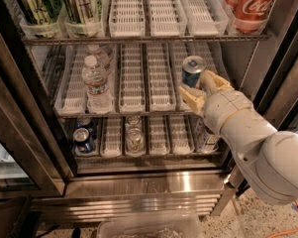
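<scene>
A blue and silver can (192, 69) is held upright above the middle fridge shelf (138, 112). My gripper (203, 89) reaches in from the lower right and is shut on the can's lower part. One cream finger (190, 97) is at the can's front left, the other (216, 81) at its right. The white arm (260, 143) hides the right end of the shelf below. Two water bottles (95, 81) stand in the second lane from the left of the same shelf.
The top shelf holds green cans (59, 4) at the left and red Coca-Cola cans (250, 4) at the right. On the bottom shelf are a blue can (81, 139) and silver cans (134, 135). The glass door (10, 133) stands open at the left, and a plastic bin (148, 228) sits below.
</scene>
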Robot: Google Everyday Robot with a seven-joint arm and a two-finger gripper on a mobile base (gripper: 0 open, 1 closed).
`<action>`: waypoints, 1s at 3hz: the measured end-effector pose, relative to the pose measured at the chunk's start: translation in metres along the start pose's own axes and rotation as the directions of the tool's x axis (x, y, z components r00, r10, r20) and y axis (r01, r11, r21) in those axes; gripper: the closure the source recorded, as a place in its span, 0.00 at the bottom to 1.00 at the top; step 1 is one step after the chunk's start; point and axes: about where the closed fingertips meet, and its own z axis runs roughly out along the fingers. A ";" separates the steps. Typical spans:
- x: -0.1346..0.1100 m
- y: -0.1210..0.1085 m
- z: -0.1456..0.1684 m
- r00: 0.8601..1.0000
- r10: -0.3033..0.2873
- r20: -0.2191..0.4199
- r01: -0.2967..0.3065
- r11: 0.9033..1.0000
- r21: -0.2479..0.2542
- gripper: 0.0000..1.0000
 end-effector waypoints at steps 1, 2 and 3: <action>-0.001 0.031 -0.014 0.996 0.023 -0.082 -0.033 0.992 -0.122 1.00; 0.013 0.078 -0.030 0.979 0.022 -0.204 -0.077 0.960 -0.268 1.00; 0.035 0.095 -0.051 0.958 0.017 -0.287 -0.130 0.915 -0.382 1.00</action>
